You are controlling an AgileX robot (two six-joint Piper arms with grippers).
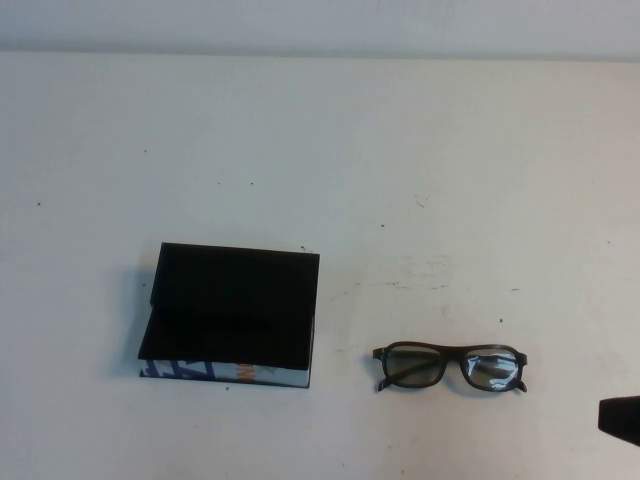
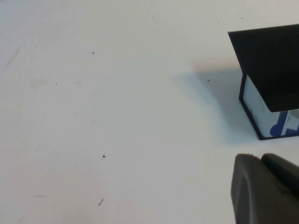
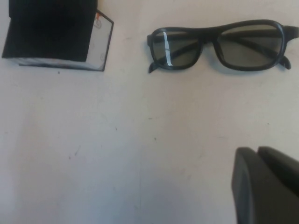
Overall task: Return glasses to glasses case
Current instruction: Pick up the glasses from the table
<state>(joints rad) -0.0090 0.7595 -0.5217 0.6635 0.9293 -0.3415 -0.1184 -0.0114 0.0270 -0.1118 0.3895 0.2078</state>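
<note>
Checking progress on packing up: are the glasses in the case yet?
Out. The glasses lie on the table, apart from the glasses case, on its right.

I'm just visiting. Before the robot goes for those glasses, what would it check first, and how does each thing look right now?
1. Glasses lie free on the table, nothing on them: ok.
2. Glasses sit apart from the glasses case, room to approach: ok.
3. Case lid stands raised, so it seems open: ok; whether the inside is free: cannot tell.
4. Right gripper is near the glasses, but shut; it must open first: not ok.
5. Left gripper waits beside the case; it is shut.
</note>
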